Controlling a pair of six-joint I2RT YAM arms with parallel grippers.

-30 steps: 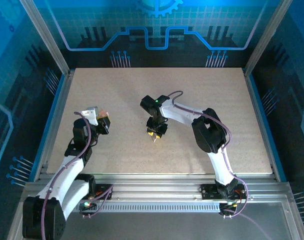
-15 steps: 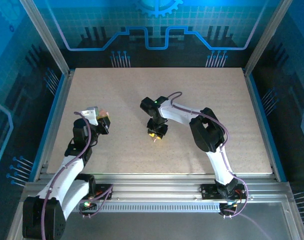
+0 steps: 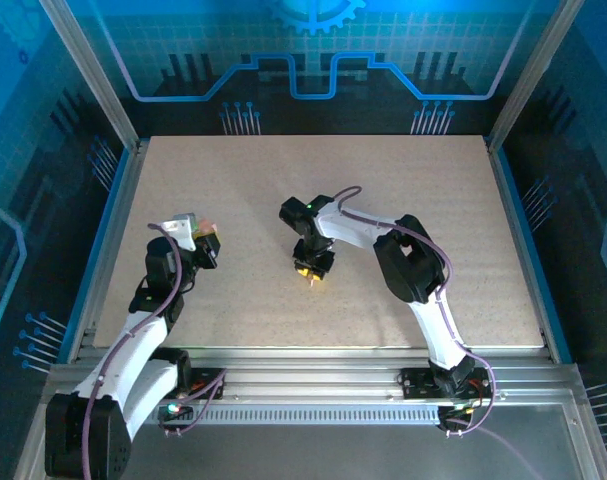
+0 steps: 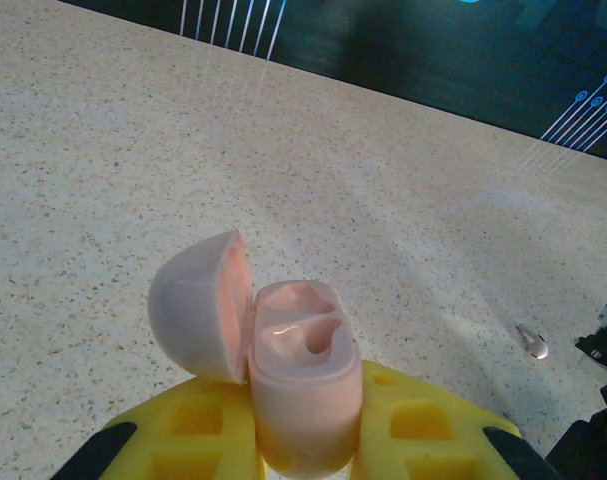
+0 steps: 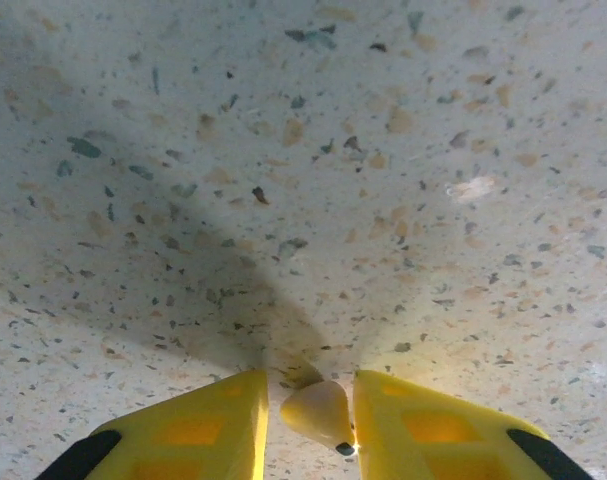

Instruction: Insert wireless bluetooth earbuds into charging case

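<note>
A beige speckled desk (image 3: 433, 190) sat inside a blue-lit enclosure framed in metal, seen from above, with two white and black robot arms reaching over it from the near edge.

The left gripper (image 3: 207, 240) hung over the left part of the desk. Its yellow jaws were closed on a pale pink egg-shaped plastic charging case (image 4: 305, 400), gripped at its lower body and held upright above the surface. The case's domed lid (image 4: 198, 305) was swung open to the left on its hinge. The two moulded sockets in the top of the case looked vacant.

The right gripper (image 3: 313, 268) pointed down near the middle of the desk, well apart from the left one. From its wrist camera, its yellow jaws were drawn narrow, with a small pale pinkish-white earbud (image 5: 318, 412) lying between them on the speckled surface. A dark spot showed at the earbud's lower end.

From the left wrist camera, a second tiny pale earbud (image 4: 532, 343) appeared low at the desk, just beside dark parts of the right arm at the picture's right edge. Whether it was the same piece could not be told.
</note>
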